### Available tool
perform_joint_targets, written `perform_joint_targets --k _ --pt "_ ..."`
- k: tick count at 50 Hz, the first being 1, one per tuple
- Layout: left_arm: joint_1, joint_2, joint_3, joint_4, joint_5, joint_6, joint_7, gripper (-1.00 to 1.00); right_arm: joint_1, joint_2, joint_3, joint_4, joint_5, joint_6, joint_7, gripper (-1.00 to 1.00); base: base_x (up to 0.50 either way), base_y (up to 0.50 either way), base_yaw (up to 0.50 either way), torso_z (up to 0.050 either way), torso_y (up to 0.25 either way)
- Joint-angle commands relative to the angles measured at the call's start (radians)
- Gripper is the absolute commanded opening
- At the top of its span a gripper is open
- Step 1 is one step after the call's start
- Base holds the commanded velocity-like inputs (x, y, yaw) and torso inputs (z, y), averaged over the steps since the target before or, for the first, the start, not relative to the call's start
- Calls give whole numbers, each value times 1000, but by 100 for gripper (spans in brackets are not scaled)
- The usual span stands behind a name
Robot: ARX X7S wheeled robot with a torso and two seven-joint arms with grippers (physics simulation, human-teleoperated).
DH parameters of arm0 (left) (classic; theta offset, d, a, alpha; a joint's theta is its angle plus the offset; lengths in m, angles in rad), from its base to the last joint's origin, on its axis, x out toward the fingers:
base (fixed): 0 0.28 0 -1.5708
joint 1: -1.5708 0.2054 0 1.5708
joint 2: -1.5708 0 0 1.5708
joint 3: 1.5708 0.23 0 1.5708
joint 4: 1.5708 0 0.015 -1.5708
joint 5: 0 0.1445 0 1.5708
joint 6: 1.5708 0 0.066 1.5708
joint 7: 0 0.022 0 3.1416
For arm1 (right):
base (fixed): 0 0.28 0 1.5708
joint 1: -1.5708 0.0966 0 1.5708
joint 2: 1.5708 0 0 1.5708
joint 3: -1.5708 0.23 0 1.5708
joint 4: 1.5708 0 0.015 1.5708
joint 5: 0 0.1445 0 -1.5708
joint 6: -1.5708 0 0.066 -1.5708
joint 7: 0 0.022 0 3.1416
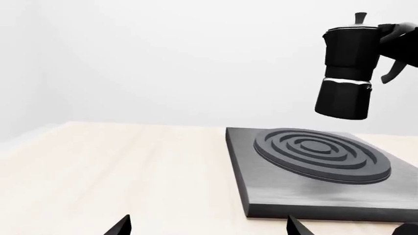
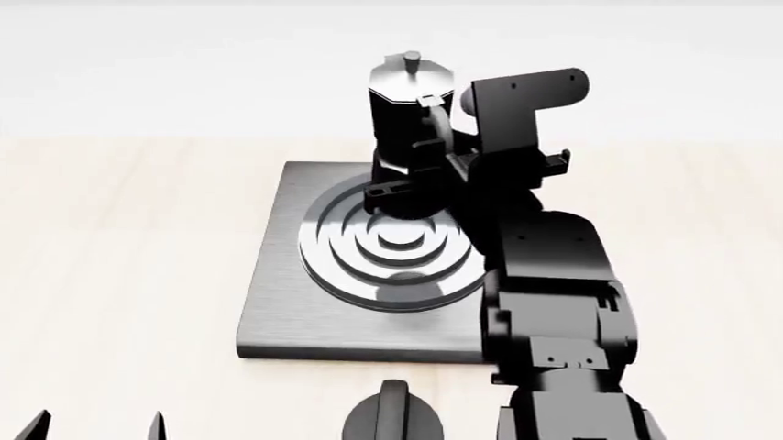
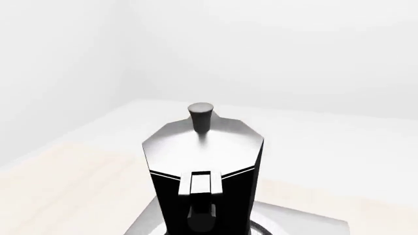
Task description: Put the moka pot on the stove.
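Observation:
The moka pot [image 2: 406,110] is glossy black and faceted with a silvery lid and a black knob. It hangs upright in the air above the far part of the stove [image 2: 288,302], a flat grey slab with raised concentric rings. My right gripper [image 2: 431,151] is shut on the pot's handle side. The left wrist view shows the pot [image 1: 346,73] clear of the stove [image 1: 281,181], with the right gripper [image 1: 400,46] behind it. The right wrist view looks down on the lid [image 3: 202,142]; its own fingers are hidden. My left gripper [image 2: 95,426] is open and empty, low at the near left [image 1: 207,226].
A round black knob with a ridge [image 2: 391,417] sits in front of the stove's near edge. The light wooden tabletop [image 2: 123,229] stretches to the left of the stove. My right arm reaches over the stove's right side.

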Motion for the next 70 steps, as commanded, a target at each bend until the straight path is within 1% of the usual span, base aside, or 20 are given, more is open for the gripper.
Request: perform_joint_targets --k 1,25,44,70 --pt "-2 -3 0 -1 -5 0 -1 100 0 -6 5 0 64 6 10 -100 0 0 0 0 0" --pt "-7 -7 3 0 -8 1 -7 100 -21 -6 -75 0 162 17 28 -100 0 0 0 0 1" --pt "-14 -10 5 -2 -13 -2 -9 100 -32 -6 11 0 82 30 35 -100 0 0 0 1 1" --pt "-9 -18 9 7 -17 2 -13 100 -45 -6 34 0 59 40 41 -100 0 0 0 0 1"
